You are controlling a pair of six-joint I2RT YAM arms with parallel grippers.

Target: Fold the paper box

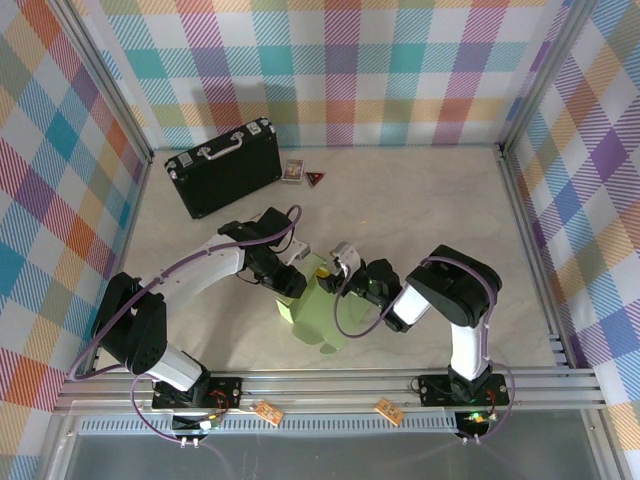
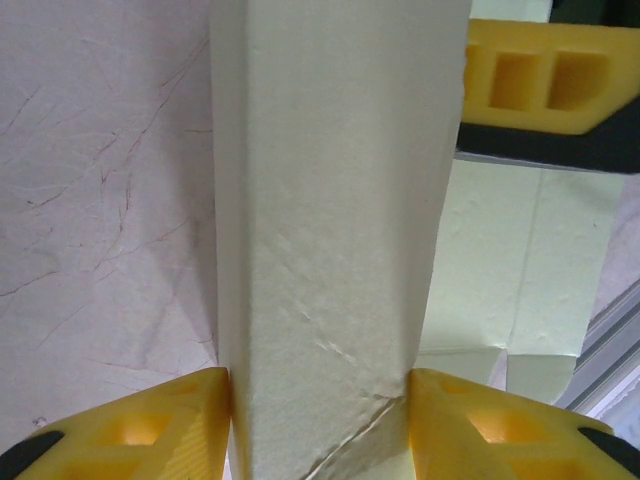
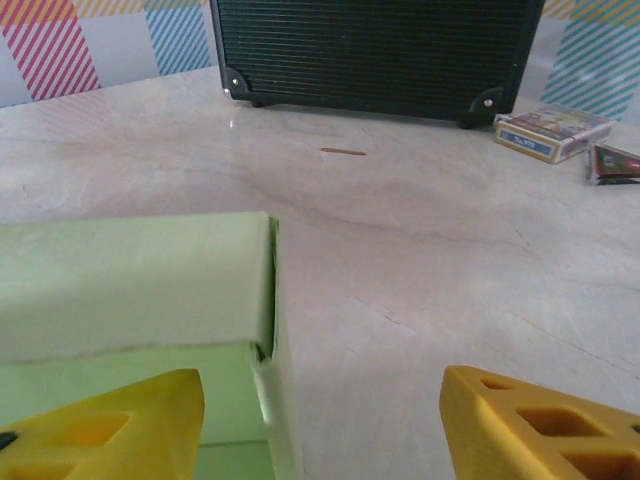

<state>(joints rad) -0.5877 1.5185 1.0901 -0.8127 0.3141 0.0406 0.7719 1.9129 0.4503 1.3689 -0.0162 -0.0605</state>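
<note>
Pale-green paper box (image 1: 316, 315) sits partly folded on the table (image 1: 430, 200) — one creased, upright panel pinched by the left gripper (image 2: 320, 400), the right gripper (image 3: 320, 385) spread wide at its edge.

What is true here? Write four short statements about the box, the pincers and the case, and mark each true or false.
1. The left pincer grips a panel of the paper box between its fingers. True.
2. The right pincer is shut on the box. False: its fingers stand wide apart, open.
3. The black briefcase lies at the far left of the table, beyond the box. True.
4. The card pack lies on top of the briefcase. False: it lies on the table, just right of the briefcase.
</note>
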